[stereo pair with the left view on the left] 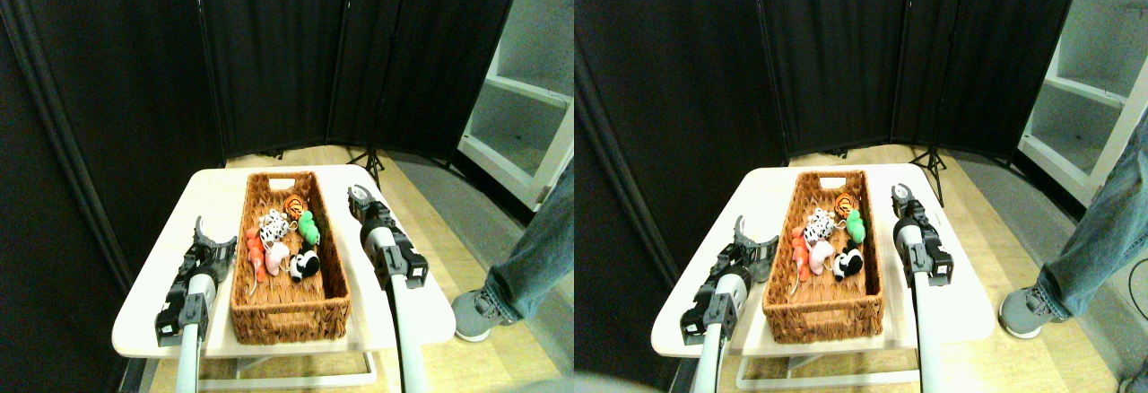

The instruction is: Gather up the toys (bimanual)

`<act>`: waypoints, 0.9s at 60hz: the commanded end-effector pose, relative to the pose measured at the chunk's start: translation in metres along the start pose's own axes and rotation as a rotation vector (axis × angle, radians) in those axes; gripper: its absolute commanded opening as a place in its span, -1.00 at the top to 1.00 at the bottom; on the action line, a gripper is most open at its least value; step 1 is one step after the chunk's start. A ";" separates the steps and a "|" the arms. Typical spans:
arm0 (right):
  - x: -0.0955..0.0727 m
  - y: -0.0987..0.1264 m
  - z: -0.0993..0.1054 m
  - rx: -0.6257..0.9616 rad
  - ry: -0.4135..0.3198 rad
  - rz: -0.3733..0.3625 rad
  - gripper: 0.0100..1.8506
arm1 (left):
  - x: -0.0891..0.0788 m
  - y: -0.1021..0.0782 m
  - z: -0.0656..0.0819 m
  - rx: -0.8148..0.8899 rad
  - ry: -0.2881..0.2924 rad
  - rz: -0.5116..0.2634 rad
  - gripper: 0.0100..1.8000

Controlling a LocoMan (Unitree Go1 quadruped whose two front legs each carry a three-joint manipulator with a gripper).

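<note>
From my station I see a long wicker basket (289, 258) lying lengthwise on a pale table (215, 197), and the toys I can make out are all inside it, bunched toward its far half. The orange striped tiger (294, 205) lies farthest back, the spotted cow (273, 227) just in front of it and to the left, and the green toy (309, 228) against the right wall. Nearer to me, the red-orange toy (256, 255) lies along the left wall, the pink toy (276, 256) just beside it, and the panda (305, 264) to its right. My left gripper (215, 235) sits over the table just beside the basket's left wall, its jaws spread apart with nothing between them. My right gripper (360, 196) is beside the basket's right wall near the far end; I cannot tell how its jaws stand. A person's leg in jeans (538, 249) and a grey shoe (473, 314) stand on the floor to the right of the table.
</note>
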 end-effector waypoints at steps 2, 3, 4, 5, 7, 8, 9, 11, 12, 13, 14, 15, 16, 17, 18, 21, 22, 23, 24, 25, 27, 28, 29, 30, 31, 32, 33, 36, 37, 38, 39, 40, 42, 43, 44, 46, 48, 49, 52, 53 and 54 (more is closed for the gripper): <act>0.003 0.004 -0.001 0.025 -0.018 0.008 1.00 | 0.001 0.005 0.001 -0.019 -0.005 0.000 0.14; 0.003 0.004 -0.002 0.036 -0.020 0.009 1.00 | 0.000 0.007 0.001 -0.019 -0.003 0.001 0.14; 0.003 0.004 -0.002 0.036 -0.020 0.009 1.00 | 0.000 0.007 0.001 -0.019 -0.003 0.001 0.14; 0.004 0.004 -0.002 0.039 -0.014 0.005 1.00 | 0.000 0.009 0.001 -0.022 -0.003 0.006 0.13; 0.004 0.005 -0.002 0.036 -0.012 0.005 1.00 | -0.001 0.009 0.000 -0.022 -0.003 0.009 0.14; 0.005 0.005 -0.002 0.032 -0.013 0.006 1.00 | -0.001 0.009 0.000 -0.022 -0.003 0.010 0.15; 0.005 0.005 -0.003 0.031 -0.011 0.008 1.00 | -0.002 0.010 -0.001 -0.027 -0.003 0.016 0.15; 0.005 0.005 -0.003 0.038 -0.005 0.010 1.00 | -0.002 0.011 -0.001 -0.037 -0.005 0.025 0.15; 0.006 0.005 -0.004 0.044 -0.002 0.013 1.00 | -0.002 0.012 -0.001 -0.040 -0.005 0.028 0.15; 0.006 0.005 -0.005 0.046 0.002 0.015 1.00 | -0.002 0.014 -0.001 -0.037 -0.008 0.031 0.13; 0.007 0.005 -0.005 0.048 0.004 0.016 1.00 | -0.002 0.015 -0.001 -0.036 -0.008 0.032 0.13; 0.007 0.005 -0.005 0.048 0.004 0.016 1.00 | -0.002 0.015 -0.001 -0.036 -0.008 0.032 0.13; 0.007 0.006 -0.006 0.056 0.005 0.016 1.00 | -0.002 0.016 -0.002 -0.036 -0.008 0.032 0.14; 0.007 0.006 -0.007 0.055 0.006 0.017 1.00 | -0.001 0.018 -0.002 -0.039 -0.008 0.035 0.14; 0.007 0.006 -0.008 0.050 0.006 0.017 1.00 | -0.001 0.020 -0.002 -0.044 -0.008 0.038 0.14; 0.007 0.007 -0.010 0.051 0.002 0.017 1.00 | -0.001 0.023 -0.003 -0.047 -0.012 0.042 0.15; 0.008 0.007 -0.011 0.054 -0.001 0.018 1.00 | 0.000 0.025 -0.003 -0.051 -0.016 0.045 0.15; 0.008 0.007 -0.012 0.051 -0.006 0.021 1.00 | 0.000 0.027 -0.004 -0.057 -0.018 0.048 0.15; 0.008 0.007 -0.012 0.051 -0.008 0.022 1.00 | 0.000 0.028 -0.004 -0.060 -0.019 0.050 0.16; 0.008 0.008 -0.012 0.055 -0.006 0.026 1.00 | 0.000 0.028 -0.005 -0.063 -0.023 0.052 0.15; 0.009 0.008 -0.013 0.063 -0.005 0.027 1.00 | 0.001 0.030 -0.006 -0.066 -0.023 0.056 0.15; 0.009 0.008 -0.013 0.063 -0.005 0.027 1.00 | 0.001 0.030 -0.006 -0.066 -0.023 0.056 0.15; 0.009 0.008 -0.014 0.067 -0.005 0.026 1.00 | 0.001 0.031 -0.007 -0.067 -0.022 0.057 0.15; 0.010 0.008 -0.014 0.076 -0.006 0.024 1.00 | 0.002 0.033 -0.007 -0.068 -0.018 0.059 0.15; 0.010 0.008 -0.015 0.086 -0.005 0.025 1.00 | 0.003 0.034 -0.008 -0.069 -0.016 0.060 0.16; 0.010 0.008 -0.015 0.090 -0.004 0.027 1.00 | 0.003 0.034 -0.009 -0.069 -0.017 0.061 0.17; 0.011 0.008 -0.015 0.095 -0.002 0.029 1.00 | 0.004 0.035 -0.010 -0.074 -0.015 0.062 0.17; 0.012 0.008 -0.016 0.086 -0.003 0.033 1.00 | 0.007 0.039 -0.011 -0.096 -0.014 0.067 0.16; 0.012 0.009 -0.017 0.076 0.001 0.033 1.00 | 0.008 0.040 -0.012 -0.093 -0.016 0.068 0.15; 0.012 0.009 -0.017 0.076 0.001 0.033 1.00 | 0.008 0.040 -0.012 -0.093 -0.016 0.068 0.15; 0.012 0.009 -0.017 0.073 0.003 0.034 1.00 | 0.009 0.041 -0.013 -0.093 -0.017 0.069 0.15; 0.012 0.009 -0.017 0.076 0.004 0.037 1.00 | 0.009 0.042 -0.014 -0.099 -0.018 0.071 0.15; 0.012 0.009 -0.018 0.075 0.002 0.041 1.00 | 0.010 0.042 -0.016 -0.122 -0.027 0.084 0.15; 0.012 0.009 -0.018 0.075 0.002 0.044 1.00 | 0.011 0.043 -0.017 -0.126 -0.027 0.086 0.15; 0.013 0.010 -0.019 0.076 0.001 0.046 1.00 | 0.011 0.043 -0.017 -0.129 -0.027 0.087 0.14; 0.012 0.010 -0.019 0.074 0.001 0.047 1.00 | 0.014 0.047 -0.018 -0.133 -0.023 0.093 0.14; 0.013 0.010 -0.019 0.097 0.002 0.044 1.00 | 0.016 0.047 -0.019 -0.135 -0.022 0.095 0.15; 0.013 0.010 -0.019 0.099 -0.001 0.045 1.00 | 0.017 0.047 -0.019 -0.138 -0.019 0.094 0.16; 0.013 0.010 -0.019 0.095 -0.003 0.045 1.00 | 0.019 0.048 -0.018 -0.136 -0.020 0.095 0.17; 0.014 0.009 -0.019 0.087 -0.002 0.046 1.00 | 0.020 0.048 -0.017 -0.134 -0.021 0.096 0.18; 0.014 0.009 -0.018 0.076 -0.002 0.048 1.00 | 0.021 0.048 -0.016 -0.133 -0.022 0.096 0.19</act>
